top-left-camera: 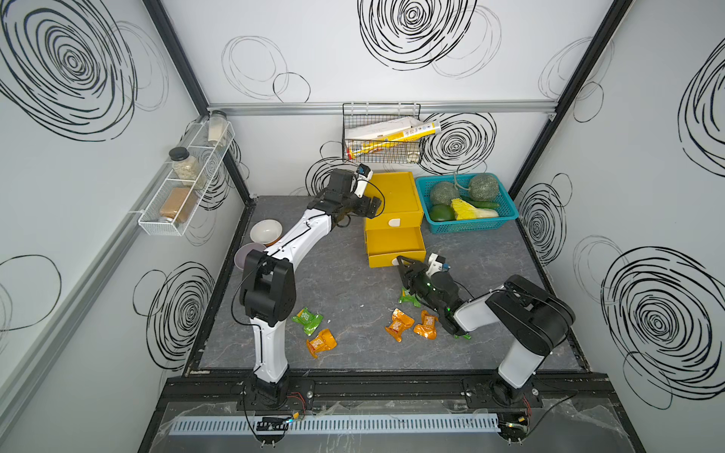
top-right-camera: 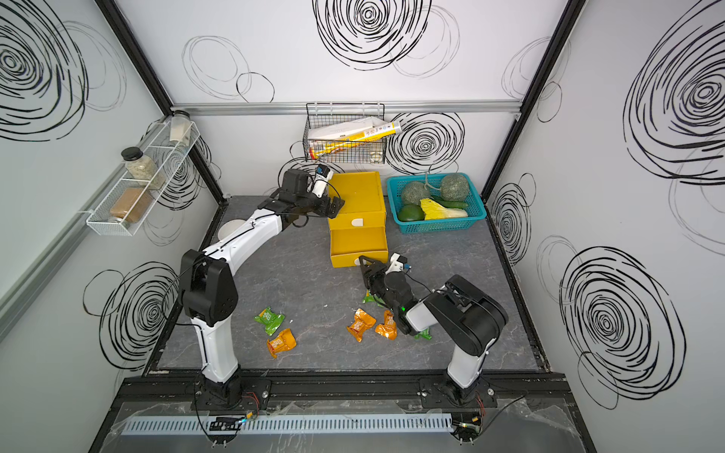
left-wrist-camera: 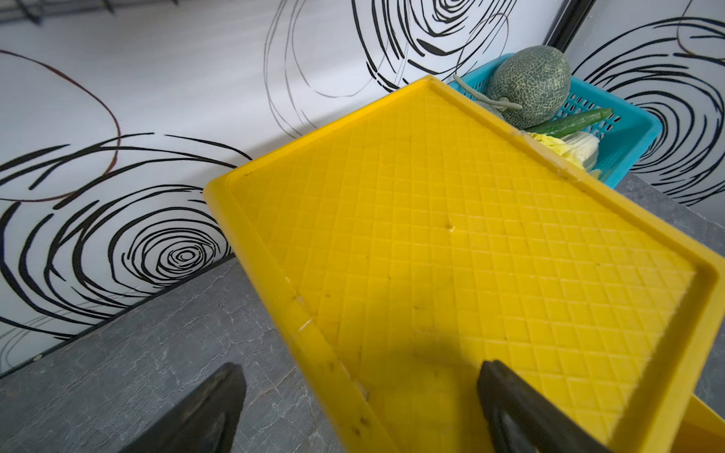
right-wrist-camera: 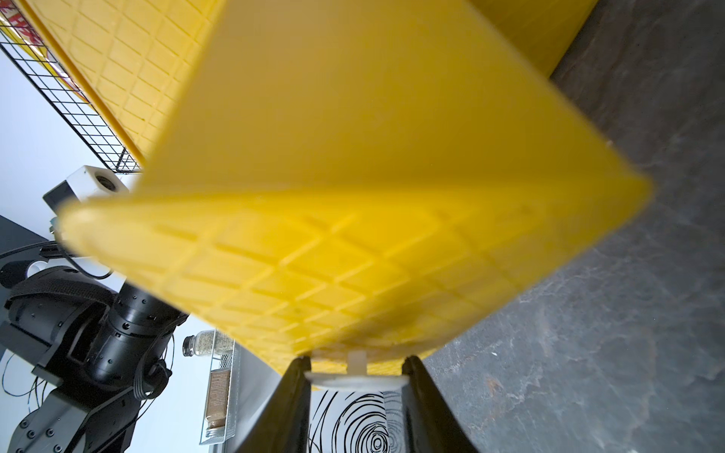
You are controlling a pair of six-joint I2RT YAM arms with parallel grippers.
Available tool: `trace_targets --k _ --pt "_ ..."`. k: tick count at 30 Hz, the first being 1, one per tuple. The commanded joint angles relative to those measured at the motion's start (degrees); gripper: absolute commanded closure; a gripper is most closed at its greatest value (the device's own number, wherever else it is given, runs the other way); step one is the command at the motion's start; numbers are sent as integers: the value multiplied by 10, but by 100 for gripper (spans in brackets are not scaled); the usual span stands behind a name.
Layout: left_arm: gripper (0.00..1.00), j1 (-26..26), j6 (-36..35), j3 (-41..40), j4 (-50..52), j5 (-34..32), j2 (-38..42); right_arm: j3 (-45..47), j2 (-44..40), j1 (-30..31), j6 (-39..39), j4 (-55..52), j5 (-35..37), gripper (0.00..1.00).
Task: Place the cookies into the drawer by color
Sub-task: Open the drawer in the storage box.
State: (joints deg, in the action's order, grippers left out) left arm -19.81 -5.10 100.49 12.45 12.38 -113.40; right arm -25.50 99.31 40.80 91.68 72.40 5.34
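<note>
The yellow drawer cabinet (top-left-camera: 392, 196) stands at the back of the table, and one drawer (top-left-camera: 394, 243) below its top one is pulled out, its inside bare. My right gripper (right-wrist-camera: 356, 364) is shut on that drawer's white tab handle (right-wrist-camera: 355, 378); in a top view the right gripper (top-left-camera: 401, 262) sits at the drawer front. My left gripper (left-wrist-camera: 361, 368) is open, straddling the cabinet's top left edge (left-wrist-camera: 314, 333), with nothing held. Cookies lie on the table: a green packet (top-left-camera: 308, 319), three orange packets (top-left-camera: 321, 342) (top-left-camera: 399, 323) (top-left-camera: 427, 324), and two green ones (top-left-camera: 408, 297) partly under the right arm.
A teal basket (top-left-camera: 470, 226) of melons and vegetables stands right of the cabinet. Two bowls (top-left-camera: 266, 231) sit behind the left arm. A wire basket (top-left-camera: 382, 133) hangs on the back wall, and a jar rack (top-left-camera: 184, 184) on the left wall.
</note>
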Motion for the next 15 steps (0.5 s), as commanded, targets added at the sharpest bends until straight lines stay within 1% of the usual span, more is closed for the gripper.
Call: trace_targets --k 1,2,4,7,9,12,15 --pt "1 0 -3 -12 21 4 15 3 -5 5 -12 -4 3 60" --pt "1 0 -3 -12 22 4 15 3 -4 5 -12 -5 3 57" --pt "1 0 -3 -13 22 4 15 3 -7 5 -18 -14 3 45" --pt "1 -1 -3 -14 21 5 17 5 -27 6 -38 -42 7 35" --pt "1 -1 -3 -14 21 5 17 10 -46 7 -56 -60 13 30" --pt "1 -1 -3 -14 20 5 20 21 -83 8 -84 -89 21 26" --pt "1 -2 -2 -13 20 4 23 34 -131 10 -117 -145 34 25"
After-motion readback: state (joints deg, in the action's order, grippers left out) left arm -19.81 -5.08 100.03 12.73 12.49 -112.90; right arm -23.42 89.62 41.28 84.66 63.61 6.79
